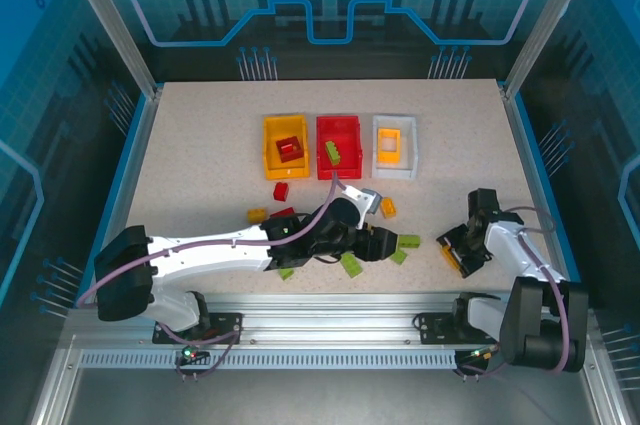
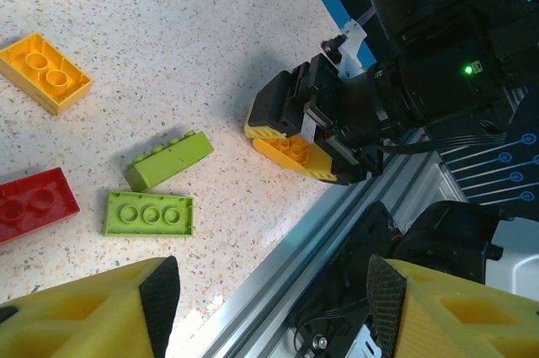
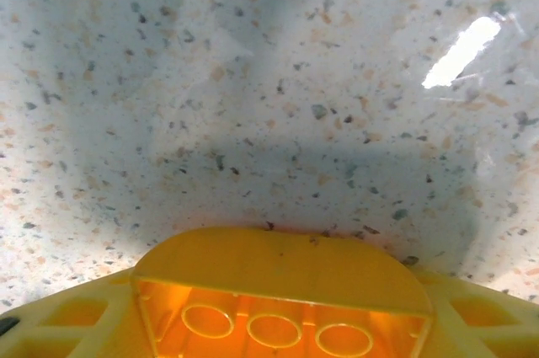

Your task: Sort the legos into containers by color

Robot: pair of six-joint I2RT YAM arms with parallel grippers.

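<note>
My right gripper (image 1: pixel 457 250) is shut on a yellow-orange lego (image 3: pixel 282 278) that rests low on the table near the front right edge. The left wrist view shows that lego (image 2: pixel 290 149) clasped between the black pads. My left gripper (image 2: pixel 274 291) is open and holds nothing, hovering over the table beside two green legos (image 2: pixel 168 158) (image 2: pixel 149 212). At the back stand the yellow-orange container (image 1: pixel 268 150) with a red lego inside, the red container (image 1: pixel 338 127) with a green one, and the white container (image 1: pixel 413 150) with a yellow-orange one.
Loose legos lie around the left arm (image 1: pixel 230 245): red (image 1: pixel 281 190), yellow (image 1: pixel 257 214), orange (image 1: pixel 387 207), green (image 1: pixel 409 242). A yellow lego (image 2: pixel 44 72) and a red one (image 2: pixel 29 204) lie left of the green pair. The metal rail (image 1: pixel 330 320) borders the front.
</note>
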